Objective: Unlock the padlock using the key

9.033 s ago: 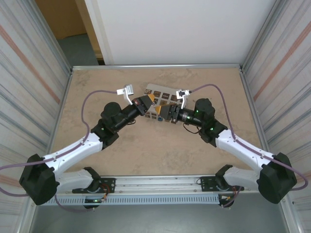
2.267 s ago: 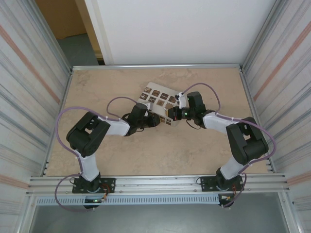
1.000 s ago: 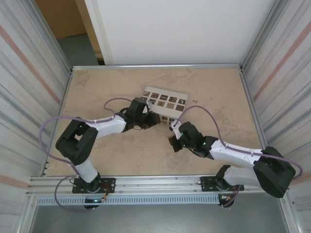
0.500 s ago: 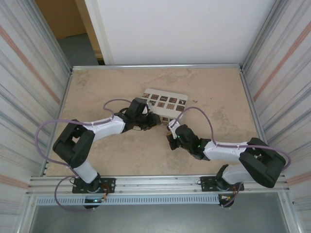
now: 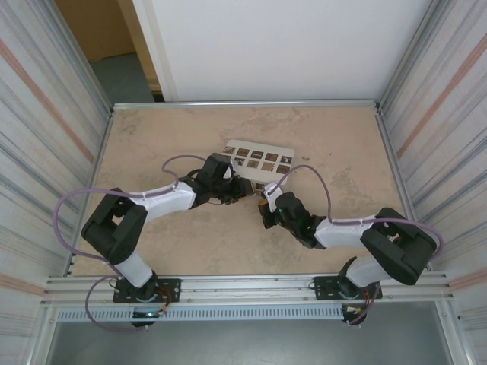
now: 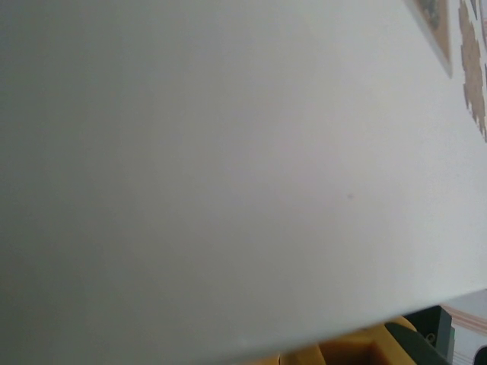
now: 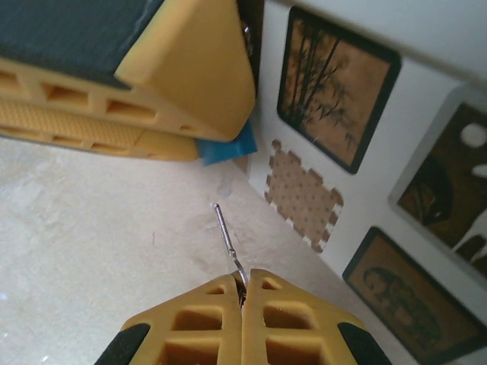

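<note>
In the right wrist view, my right gripper (image 7: 243, 285) is shut on the key (image 7: 228, 239), a thin silvery shaft whose tip points up at the left gripper's yellow fingers (image 7: 190, 76). A blue corner of the padlock (image 7: 230, 147) pokes out from between those fingers; its shackle is hidden. A short gap separates the key tip from the padlock. In the top view, the left gripper (image 5: 240, 190) sits against the near edge of the white box (image 5: 260, 152), and the right gripper (image 5: 264, 211) is just below and to its right.
The white box with dark patterned squares (image 7: 426, 114) lies close on the right of the key. Its white face (image 6: 228, 152) fills most of the left wrist view, with a yellow finger (image 6: 342, 353) at the bottom. Bare tabletop (image 5: 228, 243) lies toward me.
My right gripper pulled back from the box toward the near side, then crept up-left toward the left gripper, the arm folding. The left arm has come down to the box.
</note>
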You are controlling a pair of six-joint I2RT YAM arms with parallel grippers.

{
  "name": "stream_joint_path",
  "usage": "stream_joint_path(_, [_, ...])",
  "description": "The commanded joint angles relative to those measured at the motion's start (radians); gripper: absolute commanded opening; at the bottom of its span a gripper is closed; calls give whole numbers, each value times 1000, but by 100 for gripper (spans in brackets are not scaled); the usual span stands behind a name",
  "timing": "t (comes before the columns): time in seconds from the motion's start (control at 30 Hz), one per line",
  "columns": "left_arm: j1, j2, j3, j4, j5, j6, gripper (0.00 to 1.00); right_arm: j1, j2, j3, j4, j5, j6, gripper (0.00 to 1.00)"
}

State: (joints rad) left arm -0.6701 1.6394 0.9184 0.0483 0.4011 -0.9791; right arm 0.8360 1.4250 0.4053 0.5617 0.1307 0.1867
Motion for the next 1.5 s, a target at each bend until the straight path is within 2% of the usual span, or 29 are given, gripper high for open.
stream_joint_path(0.0, [-13, -58, 23, 26, 40, -26, 17, -21, 22, -8, 62, -18, 34, 0])
stream_joint_path(0.37, [-13, -61, 17, 27, 37, -26, 17, -25, 48, 15, 69, -31, 35, 0])
stream_joint_path(1.47, [-13, -42, 11, 42, 37, -27, 18, -44, -14, 11, 80, -68, 71, 0])
